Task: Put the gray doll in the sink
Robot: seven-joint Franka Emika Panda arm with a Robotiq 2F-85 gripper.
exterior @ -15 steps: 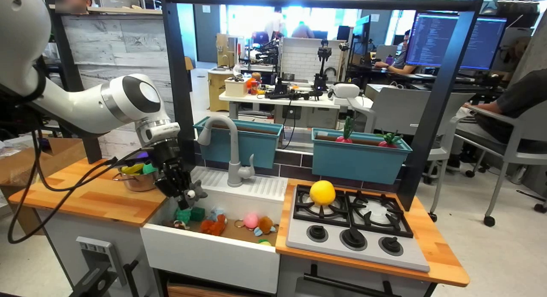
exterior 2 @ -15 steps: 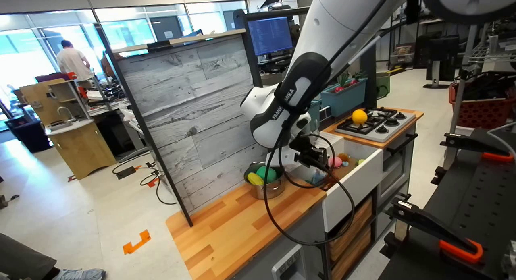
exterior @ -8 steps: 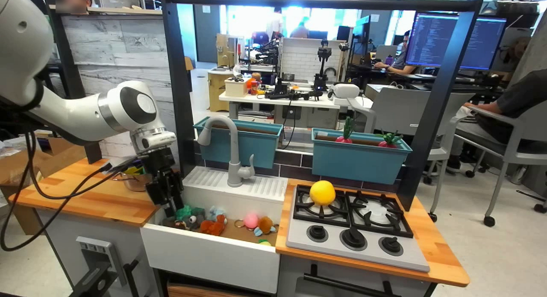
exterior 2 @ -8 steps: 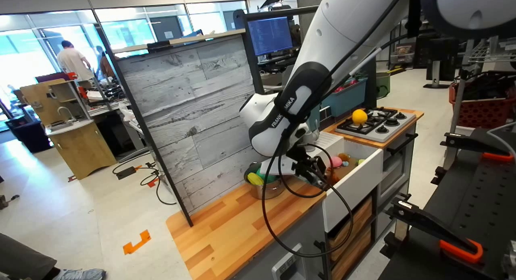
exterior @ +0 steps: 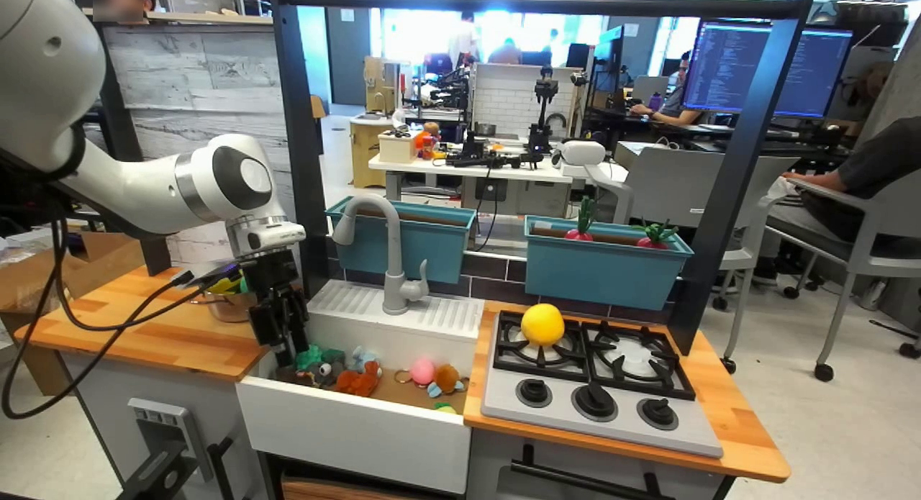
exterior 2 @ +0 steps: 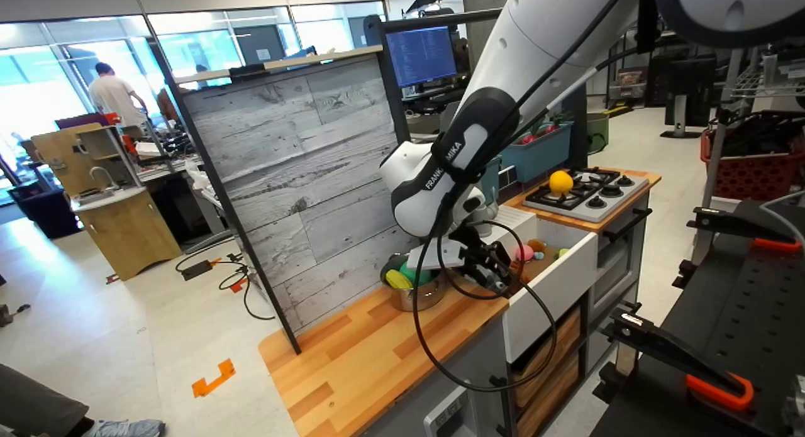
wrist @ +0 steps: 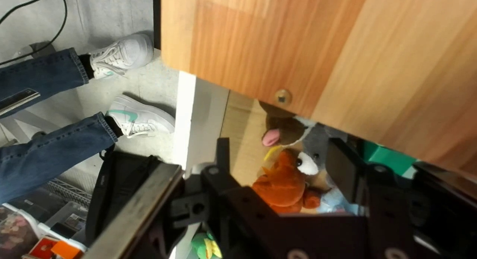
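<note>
Wood counter (wrist: pixel 316 35): light and dark brown strips, very close in the wrist view, with a screw (wrist: pixel 283 97) near its edge.
Gripper (wrist: pixel 281 151): black, pointing down at the end of the sink (exterior: pixel 352 439) beside the counter.
Fingers (wrist: pixel 223 154): spread wide apart; I cannot tell if one of them touches a toy.
Gray doll (wrist: pixel 321 139): down in the sink below the gripper, with a white snout; the counter edge hides part of it in the wrist view.
Orange doll (wrist: pixel 279 184): just beside the gray doll, near a brown doll (wrist: pixel 285 126) and a pale blue doll (wrist: pixel 333 201); a round pink toy (exterior: pixel 423 371) lies farther along in the sink.
Sink: white, with a wide flat front and a brown bottom; a gray faucet (exterior: pixel 394 270) stands behind it.
Pot (exterior 2: pixel 422 297): shiny, standing on the counter, with a yellow toy (exterior 2: pixel 397 278) in it.
Stove (exterior: pixel 563 408): gray, with black knobs (exterior: pixel 595 402); a yellow ball (exterior: pixel 542 324) sits on top.
Blue-green boxes (exterior: pixel 608 270): two at the back; one has red radishes (exterior: pixel 652 243).
Wall (exterior 2: pixel 302 166): gray and white boards beside the counter.
Floor (exterior 2: pixel 188 311): pale, with orange pieces (exterior 2: pixel 200 387) on it.
Computer screen (exterior: pixel 755 68): lit up, in a big bright room, near gray chairs (exterior: pixel 669 191).
Windows (exterior 2: pixel 31 53): bright and far off; a person (exterior 2: pixel 113 97) in a pale shirt stands near them.
</note>
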